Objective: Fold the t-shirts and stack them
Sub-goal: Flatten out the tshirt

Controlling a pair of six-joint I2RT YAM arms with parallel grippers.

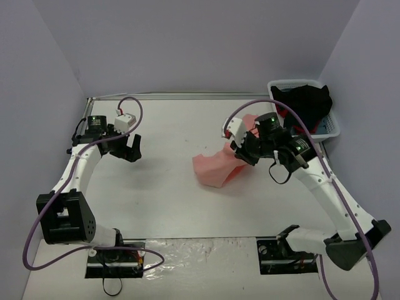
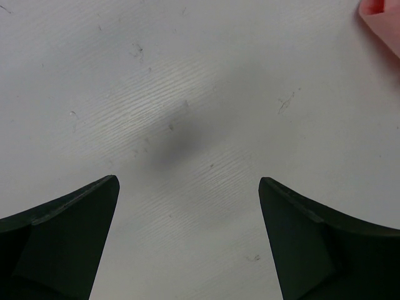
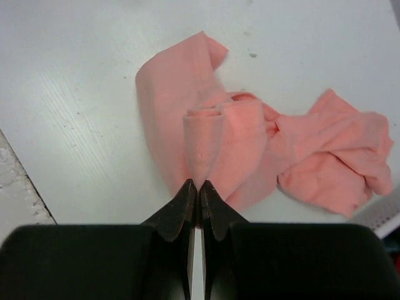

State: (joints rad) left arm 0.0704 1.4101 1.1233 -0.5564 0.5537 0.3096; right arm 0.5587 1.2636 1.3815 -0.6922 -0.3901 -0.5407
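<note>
Salmon-pink and crumpled, the t-shirt (image 1: pixel 215 167) lies on the white table (image 1: pixel 169 206) right of centre, near the basket (image 1: pixel 335 130) at the far right corner. The right gripper (image 3: pixel 198 187) has its jaws pressed together on a raised fold of the cloth. The left gripper (image 1: pixel 132 151) hangs over bare tabletop well to the left of the t-shirt, its jaws spread wide and holding nothing.
</note>
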